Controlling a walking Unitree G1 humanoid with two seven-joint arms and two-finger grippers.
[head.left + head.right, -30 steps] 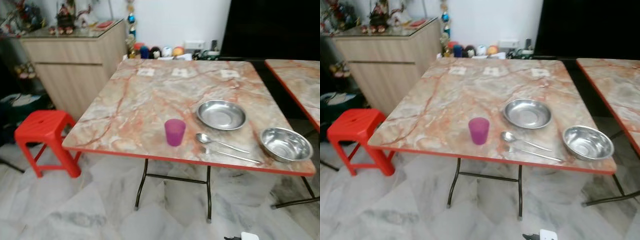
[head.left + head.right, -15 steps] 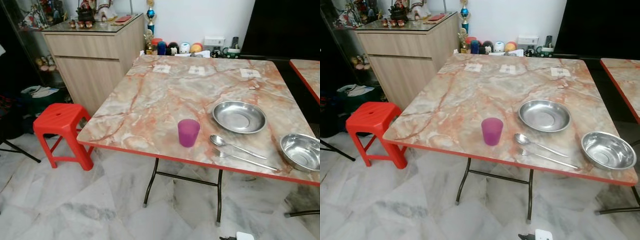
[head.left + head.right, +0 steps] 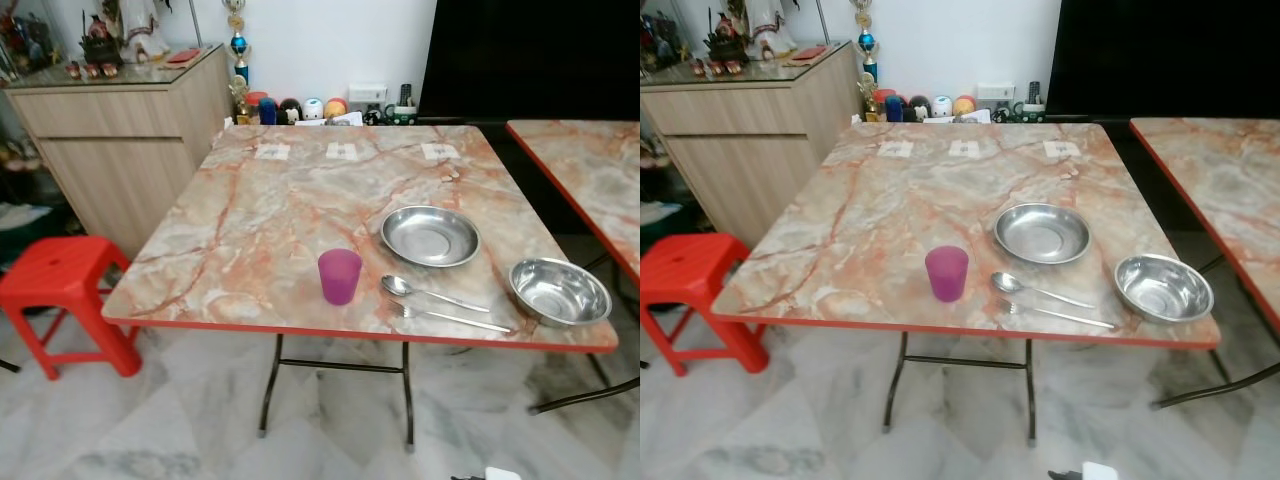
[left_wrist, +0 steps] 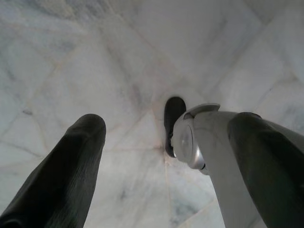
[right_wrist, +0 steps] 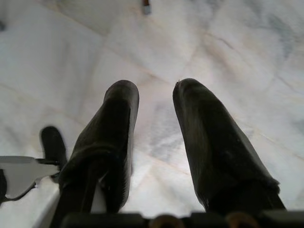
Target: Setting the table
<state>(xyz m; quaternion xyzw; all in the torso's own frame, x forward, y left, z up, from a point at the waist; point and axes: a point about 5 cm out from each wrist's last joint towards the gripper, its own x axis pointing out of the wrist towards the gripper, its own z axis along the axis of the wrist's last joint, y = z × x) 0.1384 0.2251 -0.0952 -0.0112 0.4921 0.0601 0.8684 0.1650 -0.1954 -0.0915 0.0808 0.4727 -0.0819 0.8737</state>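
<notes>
Presently the marble-patterned table [image 3: 280,215] carries a purple cup [image 3: 339,276] near its front edge; a spoon [image 3: 425,292] and fork [image 3: 447,317] lie beside it, a steel plate [image 3: 430,236] behind, a steel bowl [image 3: 559,291] at the right. Both arms hang idle over the floor [image 5: 228,38]; left end effector [image 4: 156,137] wide apart, right end effector [image 5: 156,97] narrowly parted, holding nothing.

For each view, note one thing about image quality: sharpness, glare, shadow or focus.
Left eye view: sharp, with bright glare in the steel bowl. Right eye view: equally sharp; the table throws a soft shadow on the floor. Left wrist view: the near fingers are blurred and dark. Right wrist view: the fingers are soft, over evenly lit floor.
</notes>
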